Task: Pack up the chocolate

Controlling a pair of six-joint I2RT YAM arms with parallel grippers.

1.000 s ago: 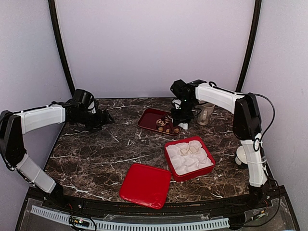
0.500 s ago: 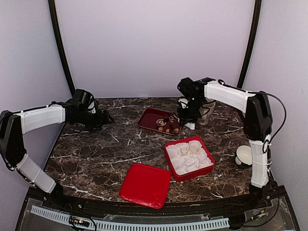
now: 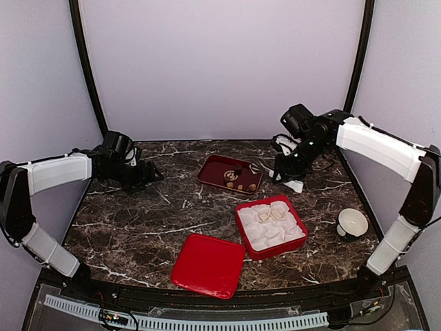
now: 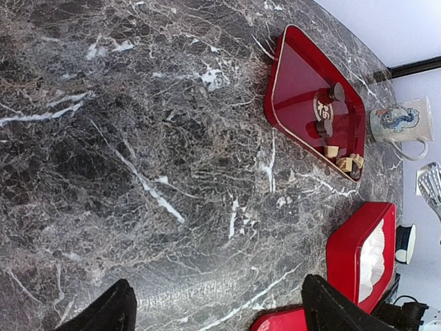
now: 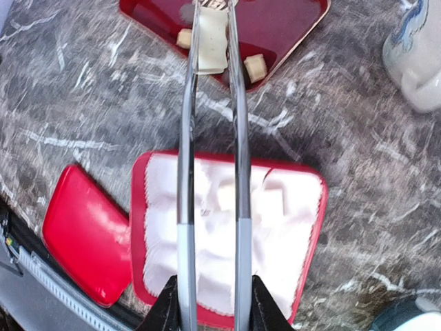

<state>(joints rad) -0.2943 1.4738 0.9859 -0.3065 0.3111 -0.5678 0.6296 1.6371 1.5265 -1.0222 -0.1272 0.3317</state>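
Note:
Several small pieces of chocolate (image 3: 234,179), dark and tan, lie in the red tray (image 3: 213,165) at the back. In the left wrist view the chocolate (image 4: 331,127) sits at the tray's far end. My right gripper (image 3: 289,169) hangs right of the tray, shut on metal tongs (image 5: 238,138). Between the tong tips, a cream-white piece (image 5: 211,38) appears to be pinched, though it is blurred. Below the tongs lies the open red box (image 5: 310,227), lined with white paper cups (image 5: 220,234). My left gripper (image 4: 213,303) is open over bare marble at far left.
The red box lid (image 3: 209,265) lies near the front edge, left of the box (image 3: 275,252). A patterned mug (image 4: 400,124) stands behind the tray's right end. A small white-lined bowl (image 3: 352,223) sits at the right. The right arm spans the back right corner.
My right arm has swung right, away from over the tray, carrying the tongs, and its jaws closed slightly tighter. The bowl at right has come fully into view. The left arm has not moved.

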